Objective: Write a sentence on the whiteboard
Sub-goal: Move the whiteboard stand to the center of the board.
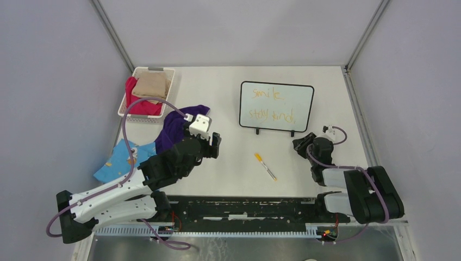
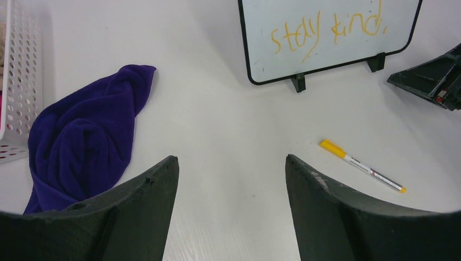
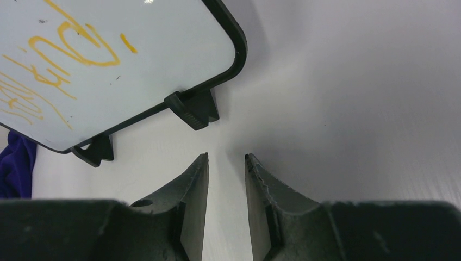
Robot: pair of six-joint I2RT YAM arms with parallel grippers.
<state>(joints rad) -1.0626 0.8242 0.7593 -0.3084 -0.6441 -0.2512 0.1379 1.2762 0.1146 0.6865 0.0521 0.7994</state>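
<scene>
The whiteboard (image 1: 296,98) stands upright on two black feet at the table's back right. The sentence (image 1: 271,115) is in orange, "smile" above "stay kind". In the left wrist view the whiteboard (image 2: 348,57) shows only "stay kind" (image 2: 326,32). A yellow-capped marker (image 1: 265,166) lies loose on the table in front of the board, also seen in the left wrist view (image 2: 361,166). My left gripper (image 1: 216,145) (image 2: 231,160) is open and empty, left of the marker. My right gripper (image 1: 300,144) (image 3: 226,156) is empty with a narrow gap, just before the board's right foot (image 3: 193,109).
A white basket (image 1: 126,101) with red and tan cloths stands at the back left. A purple cloth (image 1: 176,125) (image 2: 87,141) and a blue patterned cloth (image 1: 122,157) lie behind my left arm. A black rail (image 1: 244,209) runs along the near edge.
</scene>
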